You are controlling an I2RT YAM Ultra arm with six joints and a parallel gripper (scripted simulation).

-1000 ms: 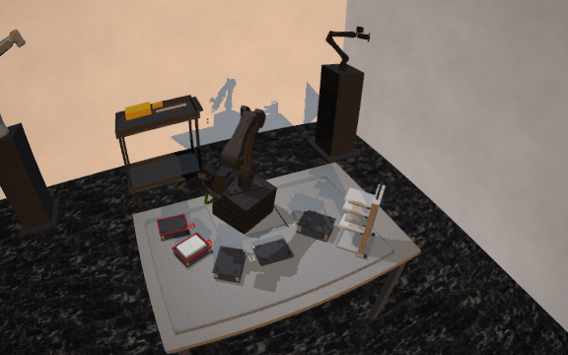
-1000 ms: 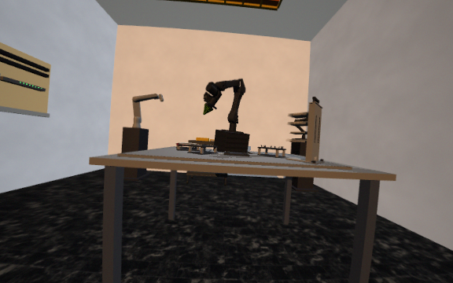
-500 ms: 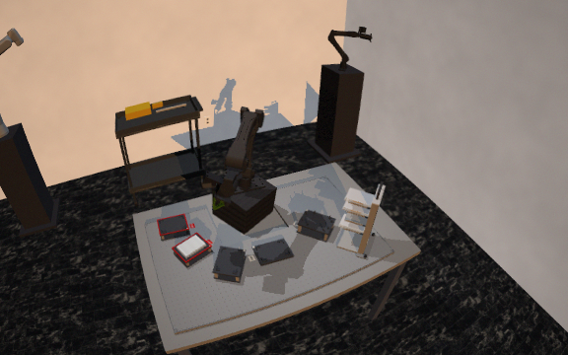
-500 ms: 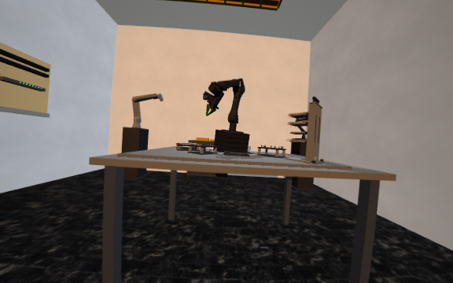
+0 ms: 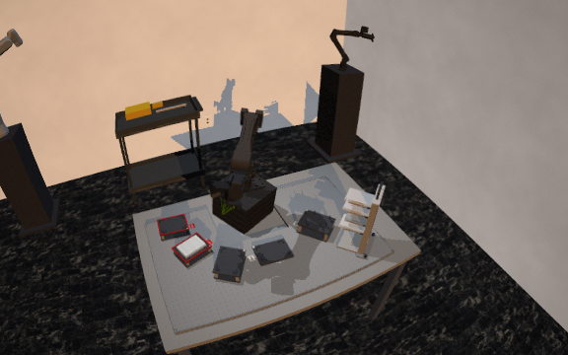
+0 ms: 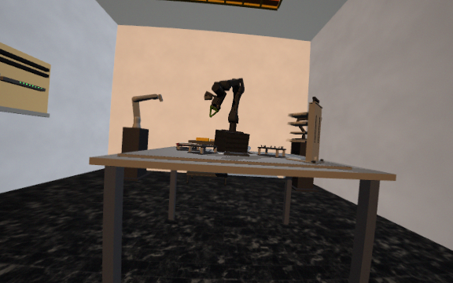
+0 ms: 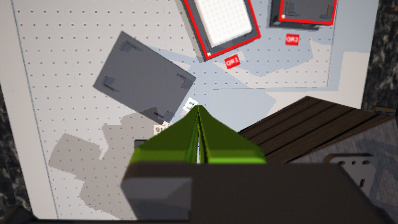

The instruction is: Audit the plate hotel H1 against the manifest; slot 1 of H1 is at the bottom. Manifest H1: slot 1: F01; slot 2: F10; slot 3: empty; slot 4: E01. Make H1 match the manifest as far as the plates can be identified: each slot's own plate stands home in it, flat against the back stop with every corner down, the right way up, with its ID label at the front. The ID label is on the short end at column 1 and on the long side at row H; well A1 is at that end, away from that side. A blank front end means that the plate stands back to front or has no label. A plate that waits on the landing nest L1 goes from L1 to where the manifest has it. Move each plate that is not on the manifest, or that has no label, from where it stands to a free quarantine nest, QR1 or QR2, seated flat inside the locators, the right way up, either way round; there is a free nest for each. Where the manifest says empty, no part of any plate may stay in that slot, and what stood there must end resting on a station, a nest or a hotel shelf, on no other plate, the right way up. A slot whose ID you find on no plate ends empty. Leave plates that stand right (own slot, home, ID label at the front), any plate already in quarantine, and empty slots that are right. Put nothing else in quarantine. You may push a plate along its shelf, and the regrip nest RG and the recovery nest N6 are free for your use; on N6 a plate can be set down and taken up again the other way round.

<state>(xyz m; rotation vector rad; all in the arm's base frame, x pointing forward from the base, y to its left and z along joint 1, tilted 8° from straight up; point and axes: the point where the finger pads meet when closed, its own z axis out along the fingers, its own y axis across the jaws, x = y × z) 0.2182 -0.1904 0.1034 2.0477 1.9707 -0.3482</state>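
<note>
My gripper [image 5: 225, 207] [image 6: 213, 112] [image 7: 198, 111] is shut on nothing. It hangs high above the table, beside the arm's base block [image 5: 254, 207] [image 7: 310, 125]. A white plate [image 5: 191, 247] [image 7: 222, 20] sits in the red-framed nest marked by the QR1 label [image 7: 232, 61]. The red-framed QR2 nest [image 5: 173, 225] [image 7: 306, 7] is bare. The plate hotel H1 [image 5: 369, 222] [image 6: 314, 131] stands at the table's right side, far from the gripper. Pale shapes lie on its shelves, but I cannot tell plates or labels there.
Three dark nests stand on the table [image 5: 314, 291]: one [image 5: 229, 261] [image 7: 142, 80] below the gripper, a flat one [image 5: 272, 251] beside it, and one [image 5: 316, 223] near the hotel. A cart [image 5: 158, 118] and two pedestals with other arms [image 5: 340, 108] [image 5: 15, 173] stand behind.
</note>
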